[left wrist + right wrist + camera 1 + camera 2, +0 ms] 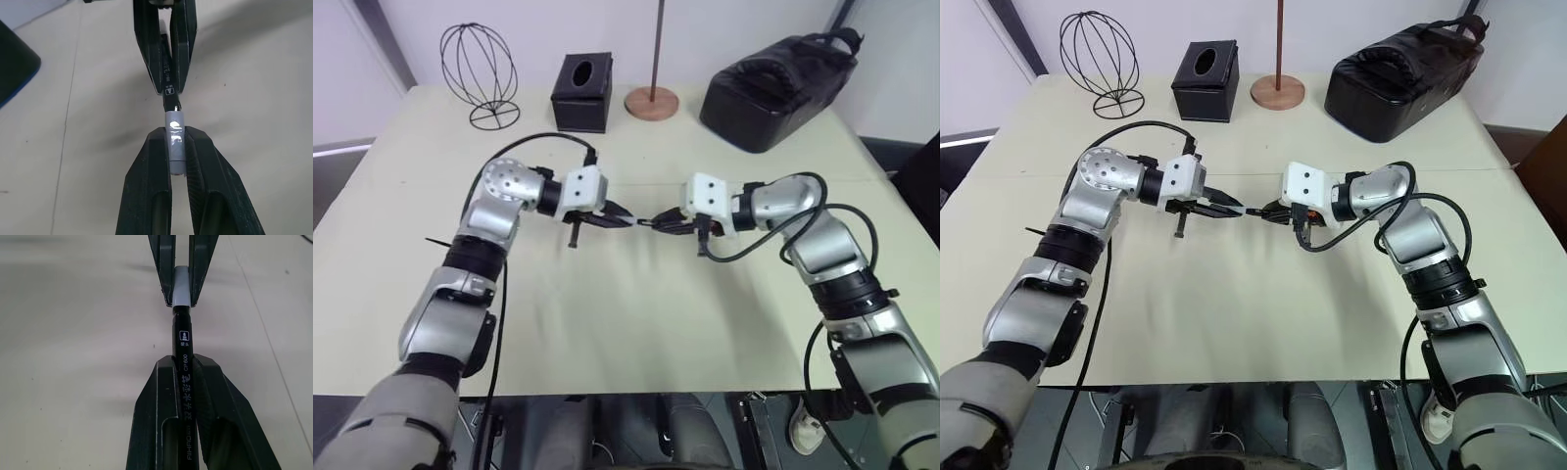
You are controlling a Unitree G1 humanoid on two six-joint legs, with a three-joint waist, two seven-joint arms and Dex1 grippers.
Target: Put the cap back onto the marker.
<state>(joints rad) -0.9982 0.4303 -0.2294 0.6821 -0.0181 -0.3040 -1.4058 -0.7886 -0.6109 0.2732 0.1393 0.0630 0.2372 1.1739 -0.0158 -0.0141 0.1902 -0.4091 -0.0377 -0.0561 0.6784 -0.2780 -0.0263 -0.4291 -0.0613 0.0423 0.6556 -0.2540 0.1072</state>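
Both grippers meet tip to tip above the middle of the table. My left gripper [175, 134] is shut on the small light-grey cap [174, 125]. Facing it, my right gripper [184, 361] is shut on the black marker [184, 345], which carries white lettering. The marker's end meets the mouth of the cap [181, 286], in line with it; how deep it sits inside is hidden. From the head view, a short bit of marker [646, 222] bridges the left gripper [625, 219] and the right gripper [664, 224].
Along the far edge of the cream table [626, 323] stand a black wire globe [480, 73], a black tissue box [582, 91], a tall brown rod on a round base [652, 101] and a black bag [781, 86].
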